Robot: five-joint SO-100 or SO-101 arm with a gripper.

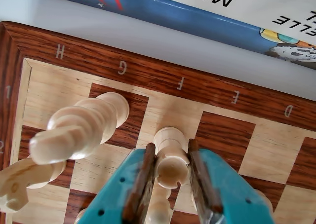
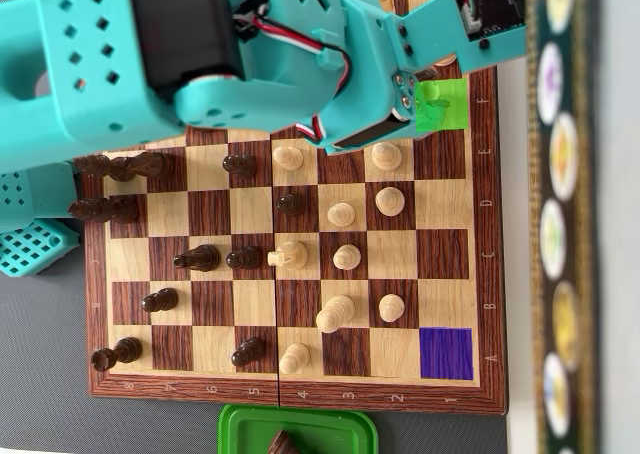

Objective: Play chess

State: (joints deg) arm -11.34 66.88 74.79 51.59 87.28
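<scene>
While upright, pale rook (image 1: 171, 160) between fingers (image 1: 143, 177).

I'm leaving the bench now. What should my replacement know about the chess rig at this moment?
Pincer: shut on a light rook near the F file, by the board's edge.
Board: mid-game, dark pieces on the left in the overhead view, light ones on the right. A green square and a purple square are marked in the rightmost column.
Done: rook gripped.
Left: place it; the target square can't be told from the views.
</scene>
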